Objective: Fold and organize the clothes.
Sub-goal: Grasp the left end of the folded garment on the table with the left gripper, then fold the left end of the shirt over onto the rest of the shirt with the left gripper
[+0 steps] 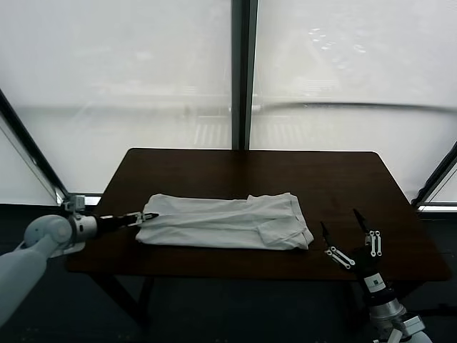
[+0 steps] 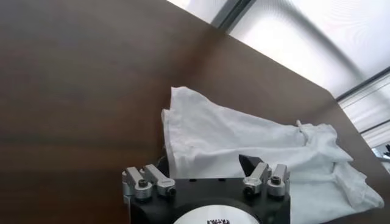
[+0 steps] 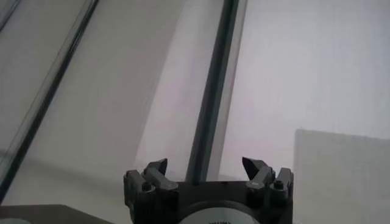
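Note:
The clothes are one pale T-shirt (image 1: 228,221) folded into a long band across the front half of the dark table (image 1: 214,171), plain side up. My left gripper (image 1: 145,216) reaches in low from the left, level with the table top, at the shirt's left end. In the left wrist view, this left gripper (image 2: 206,163) has its jaws spread wide with the T-shirt (image 2: 244,134) edge between them; one fingertip (image 2: 247,163) lies over the cloth. My right gripper (image 1: 338,221) stands open off the shirt's right end, fingers pointing up, holding nothing.
The table's front edge (image 1: 250,268) runs close to the shirt. Bare wood (image 2: 73,91) lies behind and beside the shirt. A dark window post (image 3: 213,91) and bright panes fill the background. In the right wrist view, the right gripper (image 3: 205,163) faces the window.

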`<state>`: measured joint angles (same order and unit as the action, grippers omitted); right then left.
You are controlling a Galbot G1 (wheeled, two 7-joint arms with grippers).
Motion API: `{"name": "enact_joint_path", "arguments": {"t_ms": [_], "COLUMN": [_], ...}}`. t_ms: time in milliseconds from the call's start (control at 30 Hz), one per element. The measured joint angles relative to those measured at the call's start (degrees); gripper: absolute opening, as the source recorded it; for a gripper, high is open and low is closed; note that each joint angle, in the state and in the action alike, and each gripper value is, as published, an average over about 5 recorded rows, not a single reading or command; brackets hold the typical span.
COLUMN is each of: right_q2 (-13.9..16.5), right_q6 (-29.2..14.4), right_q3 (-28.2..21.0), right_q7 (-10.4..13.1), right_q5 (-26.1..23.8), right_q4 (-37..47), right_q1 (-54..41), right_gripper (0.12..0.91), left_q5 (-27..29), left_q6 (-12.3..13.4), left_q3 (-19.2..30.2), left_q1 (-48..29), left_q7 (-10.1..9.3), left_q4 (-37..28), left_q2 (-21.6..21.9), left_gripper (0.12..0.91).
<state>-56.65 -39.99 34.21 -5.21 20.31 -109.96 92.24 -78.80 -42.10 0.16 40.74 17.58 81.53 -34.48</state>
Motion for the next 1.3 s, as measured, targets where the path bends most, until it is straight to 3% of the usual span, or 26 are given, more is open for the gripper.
{"name": "enact_joint_path", "arguments": {"t_ms": [167, 267, 467, 567, 733, 933, 1300], "right_q2": [-0.1, -0.2, -0.4, -0.5, -0.7, -0.7, -0.1], "right_q6": [0.1, 0.1, 0.1, 0.1, 0.1, 0.5, 1.9], "right_q3": [-0.4, -0.8, -1.0, -1.0, -1.1, -1.9, -4.7], "right_q7": [0.0, 0.0, 0.0, 0.0, 0.0, 0.2, 1.8], "right_q5": [0.0, 0.0, -0.1, -0.1, -0.3, -0.4, -0.3], "right_q4": [0.2, 0.3, 0.1, -0.1, -0.6, -0.8, -0.2], "right_q1": [-0.3, -0.5, -0.4, -0.3, -0.4, -1.2, -4.6], "right_gripper": [0.907, 0.907, 0.907, 0.907, 0.907, 0.907, 0.907], "left_q5": [0.7, 1.2, 2.1, 2.6, 3.1, 2.9, 0.9], "left_q6": [0.0, 0.0, 0.0, -0.1, -0.3, -0.4, -0.2], "left_q3": [1.2, 1.4, 1.3, 0.9, -0.8, -4.4, -9.5], "left_q1": [-1.0, -1.3, -1.1, -0.8, 0.1, 2.4, 6.6], "left_q7": [-0.18, -0.26, -1.77, -2.99, -4.77, -5.32, -5.44], "left_q4": [-0.1, -0.4, -0.6, -0.2, 1.3, 4.2, 8.1], "left_q2": [-0.3, -0.8, -1.5, -1.8, -1.5, 1.3, 13.8], "left_gripper": [0.784, 0.711, 0.325, 0.203, 0.192, 0.192, 0.192]}}
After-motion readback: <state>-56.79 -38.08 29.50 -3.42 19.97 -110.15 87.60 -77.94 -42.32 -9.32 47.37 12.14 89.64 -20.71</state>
